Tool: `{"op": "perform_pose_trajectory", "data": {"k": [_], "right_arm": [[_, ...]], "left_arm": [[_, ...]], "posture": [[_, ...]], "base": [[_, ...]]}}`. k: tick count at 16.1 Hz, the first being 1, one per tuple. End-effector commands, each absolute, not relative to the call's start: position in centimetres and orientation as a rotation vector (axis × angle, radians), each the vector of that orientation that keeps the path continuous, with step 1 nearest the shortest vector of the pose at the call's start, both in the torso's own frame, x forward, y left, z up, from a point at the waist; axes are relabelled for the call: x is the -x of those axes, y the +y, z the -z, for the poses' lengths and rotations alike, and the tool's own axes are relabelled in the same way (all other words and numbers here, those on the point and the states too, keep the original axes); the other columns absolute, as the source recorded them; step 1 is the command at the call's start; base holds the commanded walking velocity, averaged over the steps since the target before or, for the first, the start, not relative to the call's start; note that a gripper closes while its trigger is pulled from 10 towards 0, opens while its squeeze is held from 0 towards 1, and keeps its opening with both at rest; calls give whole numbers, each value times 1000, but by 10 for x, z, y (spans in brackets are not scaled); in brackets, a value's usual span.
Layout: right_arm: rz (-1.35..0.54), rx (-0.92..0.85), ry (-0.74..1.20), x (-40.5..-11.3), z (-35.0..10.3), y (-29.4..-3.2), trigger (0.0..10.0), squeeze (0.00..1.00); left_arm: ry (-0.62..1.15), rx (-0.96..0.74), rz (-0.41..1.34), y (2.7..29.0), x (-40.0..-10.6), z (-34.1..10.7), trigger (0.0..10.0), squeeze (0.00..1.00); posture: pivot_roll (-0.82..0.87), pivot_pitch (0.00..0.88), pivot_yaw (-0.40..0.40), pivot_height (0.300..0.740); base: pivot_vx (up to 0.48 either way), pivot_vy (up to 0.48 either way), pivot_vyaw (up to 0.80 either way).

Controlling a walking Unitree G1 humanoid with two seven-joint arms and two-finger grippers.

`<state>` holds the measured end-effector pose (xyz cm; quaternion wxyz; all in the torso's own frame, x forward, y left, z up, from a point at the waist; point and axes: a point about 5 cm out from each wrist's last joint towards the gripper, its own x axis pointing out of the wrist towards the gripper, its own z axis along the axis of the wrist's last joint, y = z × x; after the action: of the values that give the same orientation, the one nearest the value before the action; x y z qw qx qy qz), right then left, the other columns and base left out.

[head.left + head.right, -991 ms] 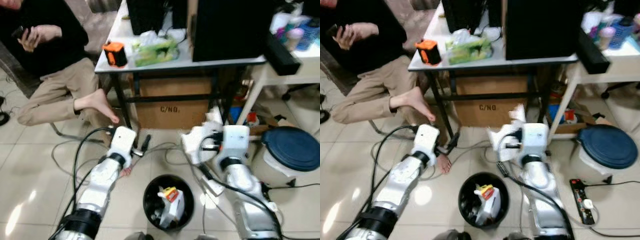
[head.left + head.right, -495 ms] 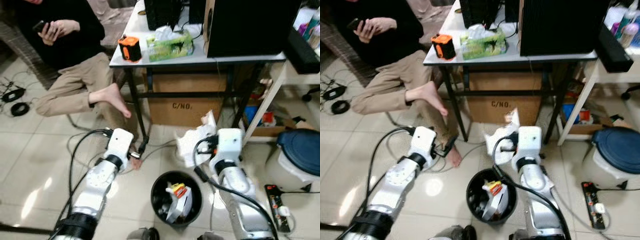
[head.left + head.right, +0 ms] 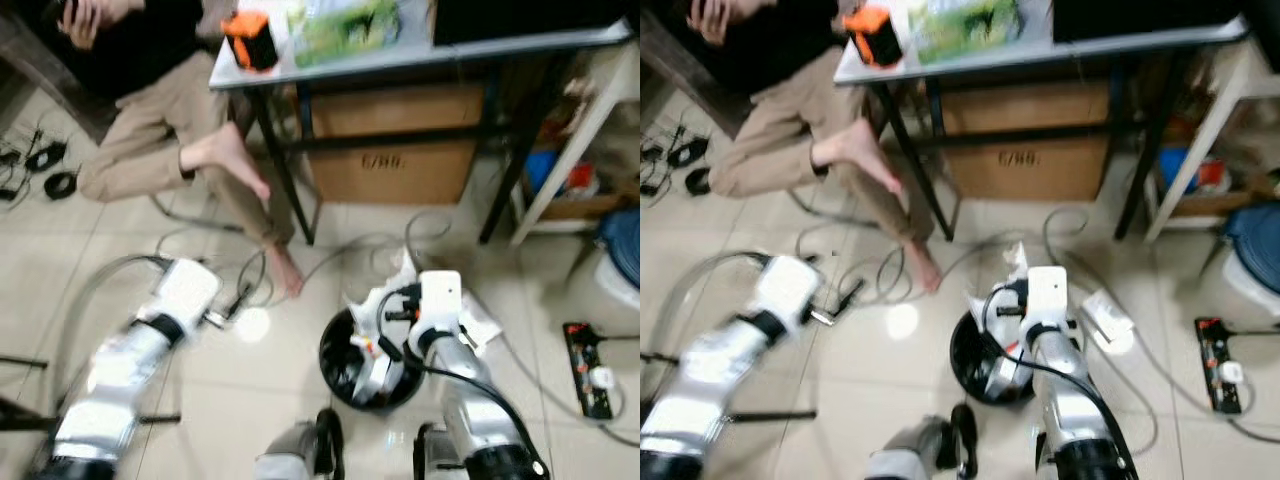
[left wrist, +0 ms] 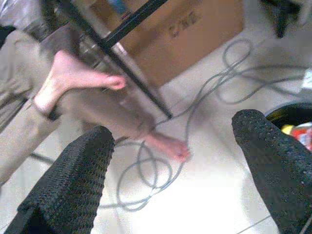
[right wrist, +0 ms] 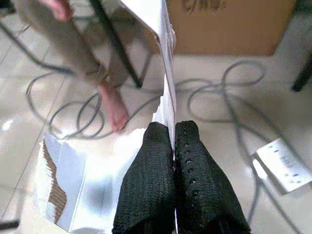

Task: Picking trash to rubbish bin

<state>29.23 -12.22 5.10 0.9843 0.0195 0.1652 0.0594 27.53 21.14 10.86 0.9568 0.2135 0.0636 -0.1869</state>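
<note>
Left gripper [image 4: 168, 161]: fingers spread wide, nothing between them, hovering above pale floor tile and a loop of grey cable [image 4: 146, 170]. Arm blurred in the head views, out to the robot's left, well apart from the bin.

Person seated at far left, tan trousers, bare feet [image 3: 225, 160]; one foot [image 3: 287, 272] rests on the tile near the cables. Above them, grey table [image 3: 420, 55] on black legs, orange-and-black object [image 3: 250, 38] and green tissue pack [image 3: 345, 25] on top. Cardboard box [image 3: 395, 160] beneath the table.

Centre: black rubbish bin [image 3: 340, 350] on the floor, already holding scraps including something red and yellow.

Right gripper [image 5: 174, 161]: fingers pressed together, pinching a sheet of torn white cardboard trash [image 5: 163, 58] by its edge. In the head views the white piece [image 3: 385, 300] sits at the bin's far rim, beside the gripper, just above the opening.

Right of the bin: small white flat item [image 3: 480, 320] on the tile; further right, a black power strip [image 3: 585, 370].
</note>
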Motion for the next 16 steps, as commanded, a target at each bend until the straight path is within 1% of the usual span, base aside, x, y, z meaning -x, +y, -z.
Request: {"op": "perform_pose_trajectory", "data": {"k": [1,3,6,7,8,9,11,13,14,16], "right_arm": [[-180,-80,349,-293,-45,-107,10000,0],[-220,-93,383,-297,-38,-97,10000,0],[-194,-72,414,-301,-32,-91,10000,0],[-187,-67,423,-303,-31,-89,10000,0],[-191,-62,433,-305,-30,-87,10000,0],[-195,-61,437,-305,-30,-87,10000,0],[-230,-52,475,-307,-25,-87,10000,0],[-253,-23,536,-305,-16,-91,10000,0],[-245,-12,563,-302,-11,-93,10000,0],[-248,-16,568,-300,-8,-91,10000,0]], "left_arm": [[172,-436,373,219,-268,-103,10000,0],[184,-441,360,222,-262,-103,10000,0],[220,-432,362,223,-250,-102,10000,0],[241,-417,366,224,-249,-99,10000,0],[269,-395,384,225,-248,-93,10000,0],[276,-389,392,224,-248,-90,10000,0],[314,-374,467,222,-246,-83,10000,0],[374,-403,598,223,-237,-76,10000,0],[393,-426,635,228,-235,-76,10000,0],[403,-433,655,231,-235,-77,10000,0]], "posture": [[173,400,255,740],[192,410,249,740],[206,418,231,740],[203,417,213,740],[203,417,213,740],[178,412,188,740],[166,413,182,740],[163,423,184,740],[166,431,187,740],[170,435,192,740]], "base": [[0,0,0],[0,0,0],[0,0,0],[0,0,0],[0,0,0],[0,0,0],[0,0,0],[0,0,0],[0,0,0],[0,0,0]]}}
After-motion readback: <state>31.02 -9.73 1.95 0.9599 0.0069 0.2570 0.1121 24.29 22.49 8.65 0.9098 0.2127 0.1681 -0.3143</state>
